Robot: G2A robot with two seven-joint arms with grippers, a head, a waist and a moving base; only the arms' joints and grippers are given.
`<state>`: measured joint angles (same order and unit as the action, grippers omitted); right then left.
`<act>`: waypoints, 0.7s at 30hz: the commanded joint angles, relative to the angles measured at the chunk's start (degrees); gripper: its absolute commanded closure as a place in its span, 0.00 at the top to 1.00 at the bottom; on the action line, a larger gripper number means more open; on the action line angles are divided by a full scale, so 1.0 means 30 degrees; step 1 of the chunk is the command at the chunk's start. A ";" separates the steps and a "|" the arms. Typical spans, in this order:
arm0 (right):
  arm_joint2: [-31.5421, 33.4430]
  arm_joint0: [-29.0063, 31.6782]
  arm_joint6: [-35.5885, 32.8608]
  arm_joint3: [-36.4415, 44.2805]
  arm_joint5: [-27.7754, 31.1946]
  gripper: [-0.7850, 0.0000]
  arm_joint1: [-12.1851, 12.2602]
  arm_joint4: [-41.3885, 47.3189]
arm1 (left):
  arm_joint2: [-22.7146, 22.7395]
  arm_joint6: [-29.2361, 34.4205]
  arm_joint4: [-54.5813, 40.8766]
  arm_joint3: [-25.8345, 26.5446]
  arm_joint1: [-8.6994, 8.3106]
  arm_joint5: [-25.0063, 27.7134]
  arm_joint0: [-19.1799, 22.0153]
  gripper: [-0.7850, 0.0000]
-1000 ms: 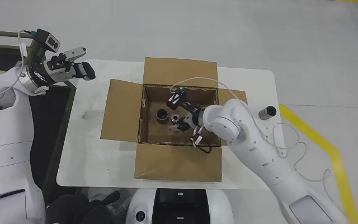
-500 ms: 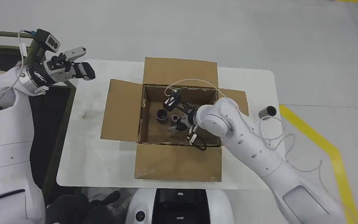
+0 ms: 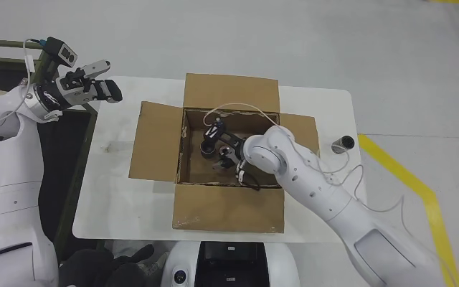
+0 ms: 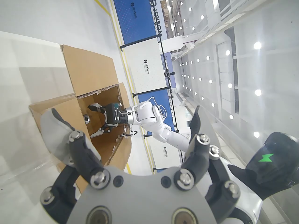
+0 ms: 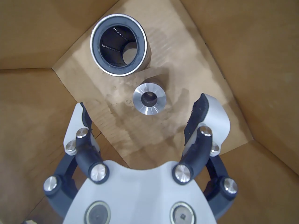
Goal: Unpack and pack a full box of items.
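Note:
An open cardboard box [image 3: 154, 140] stands in the middle of the white table [image 3: 107, 194]. On its floor [image 5: 172, 33] lie a large black-lined metal sleeve [image 5: 119, 45] and a small silver bushing [image 5: 149, 99], both upright. My right gripper [image 5: 142, 115] hangs open inside the box just above the bushing, one finger on each side of it, not touching. From above, the right gripper [image 3: 221, 151] sits beside the sleeve [image 3: 207, 148]. My left gripper [image 3: 109, 90] stays open and empty off the table's far left corner, and it looks across at the box [image 4: 93, 71].
A dark metal cylinder [image 3: 343, 143] lies on the table to the right of the box. The box's four flaps are spread flat around it. A dark frame [image 3: 72, 186] runs along the table's left edge.
My right gripper has shifted left inside the box, closer to the sleeve and the bushing. The left arm has kept still.

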<state>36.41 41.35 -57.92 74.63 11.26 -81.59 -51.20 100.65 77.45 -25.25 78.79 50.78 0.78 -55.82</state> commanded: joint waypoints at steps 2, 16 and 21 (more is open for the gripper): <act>-0.0239 -0.0302 -0.0100 -0.0545 0.0023 1.00 -0.0212 0.0200 | 0.0000 0.0000 0.0000 0.0000 0.0000 0.0000 0.0000 1.00; -0.0756 -0.1312 -0.0749 -0.2471 -0.0070 1.00 -0.0968 0.0970 | 0.0000 0.0000 0.0000 0.0000 0.0000 0.0000 0.0000 1.00; -0.0948 -0.1523 -0.0921 -0.2950 -0.0087 1.00 -0.1201 0.1037 | 0.0000 0.0000 0.0000 0.0000 0.0000 0.0000 0.0000 1.00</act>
<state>33.68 36.90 -60.54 66.06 10.97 -85.06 -48.14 100.65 77.45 -25.25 78.79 50.78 0.78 -55.83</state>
